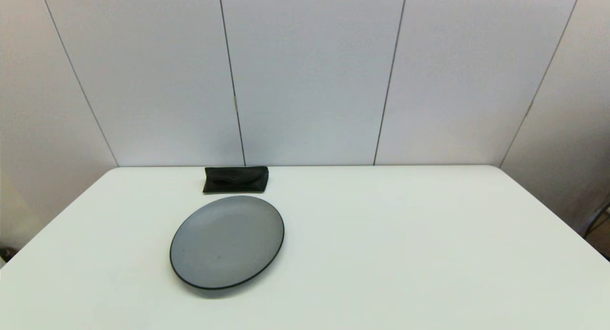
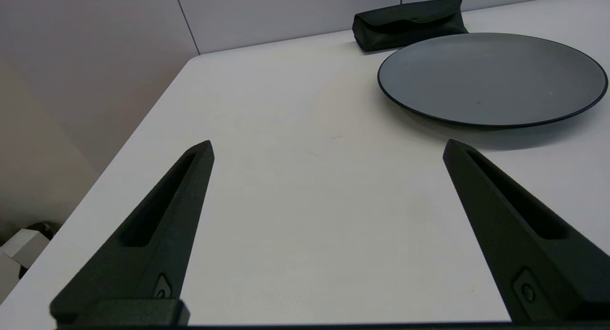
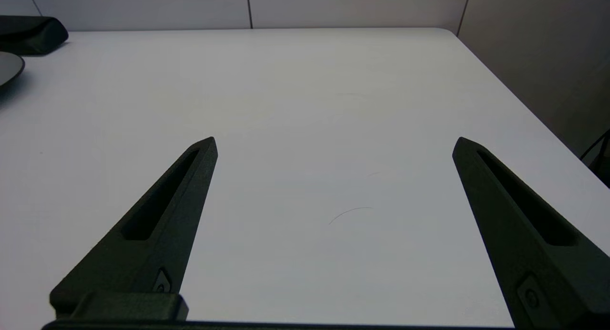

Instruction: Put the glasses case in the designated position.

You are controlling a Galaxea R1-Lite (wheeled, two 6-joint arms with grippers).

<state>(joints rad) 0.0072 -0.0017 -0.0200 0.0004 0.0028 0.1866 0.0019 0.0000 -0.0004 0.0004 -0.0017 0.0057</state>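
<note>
On your left, the left gripper (image 2: 329, 149) hangs low over bare white table (image 1: 405, 234) with its two black fingers spread wide, holding nothing. Ahead of it you see the round grey black-rimmed plate (image 1: 227, 242), and just beyond that the small black soft leather-like glasses case (image 1: 236, 179), lying flat at the table's far edge against the wall, close to the plate's rim. On your right, the right gripper (image 3: 333, 144) is likewise wide open and empty over plain tabletop

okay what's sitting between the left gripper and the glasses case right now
In the left wrist view, bare white table stretches ahead of the open left gripper, then the grey plate lies partly across the way, just in front of the glasses case.
</note>
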